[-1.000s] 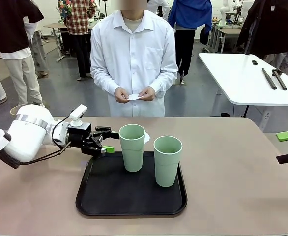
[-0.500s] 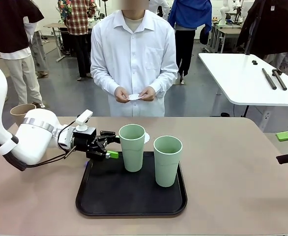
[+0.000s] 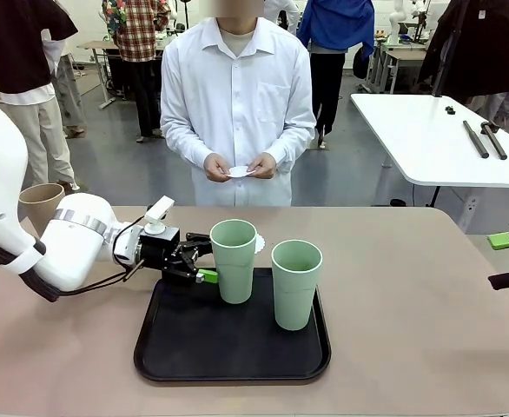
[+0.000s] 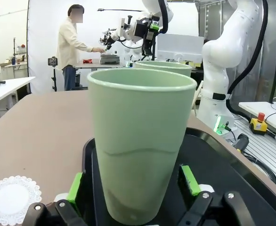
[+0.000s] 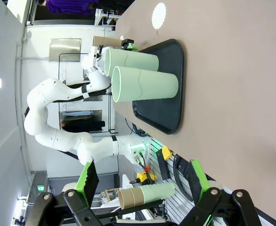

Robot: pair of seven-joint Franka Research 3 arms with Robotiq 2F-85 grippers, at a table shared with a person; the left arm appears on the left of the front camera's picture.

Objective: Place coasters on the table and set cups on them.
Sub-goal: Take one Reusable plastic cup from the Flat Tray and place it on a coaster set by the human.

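Tray: mint cup inside spread left claw, contact unclear.

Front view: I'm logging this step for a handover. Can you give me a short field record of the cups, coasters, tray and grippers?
tray: black tray on the table
on tray: left cup and right cup, both mint, upright
tan cup: far left, base hidden by the left arm
coasters: table coaster behind left cup; held coaster between the person's hands
left gripper: open, fingers either side of left cup, not clamped
right gripper: open, empty
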